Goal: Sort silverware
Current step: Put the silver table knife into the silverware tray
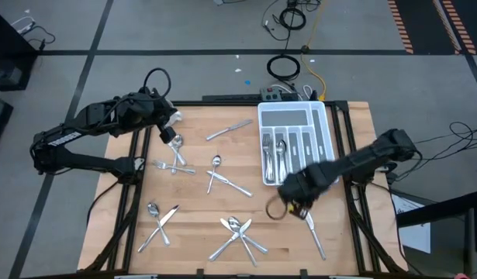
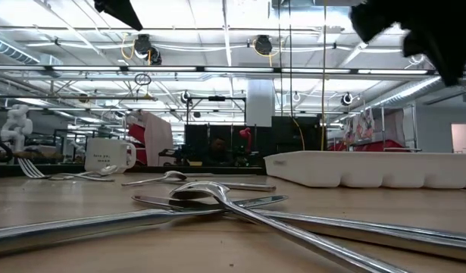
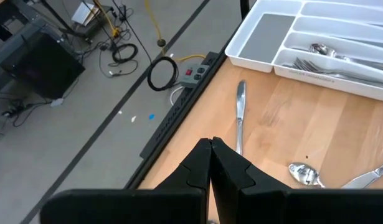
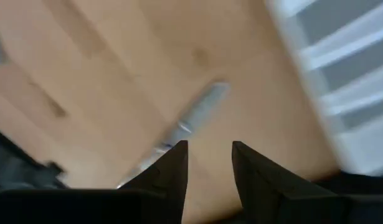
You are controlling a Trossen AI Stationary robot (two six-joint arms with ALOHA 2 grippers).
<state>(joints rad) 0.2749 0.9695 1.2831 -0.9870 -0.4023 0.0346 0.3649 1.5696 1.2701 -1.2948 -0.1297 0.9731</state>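
My left end effector (image 3: 210, 146) hangs over the far left part of the worktop (image 1: 191, 209), clenched, fingers (image 3: 231, 171) pressed together with nothing between them. Below it in the left wrist view lies a knife (image 3: 240, 115), and a spoon (image 3: 305, 174) rests just beside that.

My right end effector (image 4: 208, 149) hovers above the worktop near the tray (image 1: 325, 124), on its near side. Its fingers (image 4: 169, 168) stand apart, released, gripping nothing. Between and beyond them in the right wrist view a knife (image 4: 191, 121) lies flat on the wood, blurred; the tray's edge (image 4: 340, 87) shows to one side.

Silverware is scattered across the worktop. A loose knife (image 1: 229, 129) lies to the left of the tray. A fork pair (image 1: 173, 166) and a spoon (image 1: 176, 144) sit at the left. A spoon crossing a knife (image 1: 221, 177) lies mid-table. A spoon and knife (image 1: 158, 220) are at the near left. A crossed cluster (image 1: 240, 234) is at near centre. A knife (image 1: 314, 232) lies at the near right, just by my right arm.

Tray holds some pieces already: forks and a spoon (image 1: 275, 153) in its left-hand slots.

Low view: crossed cutlery (image 2: 217, 201) close up, mug (image 2: 107, 155) far off at left, tray's wall (image 2: 369, 171) at right.
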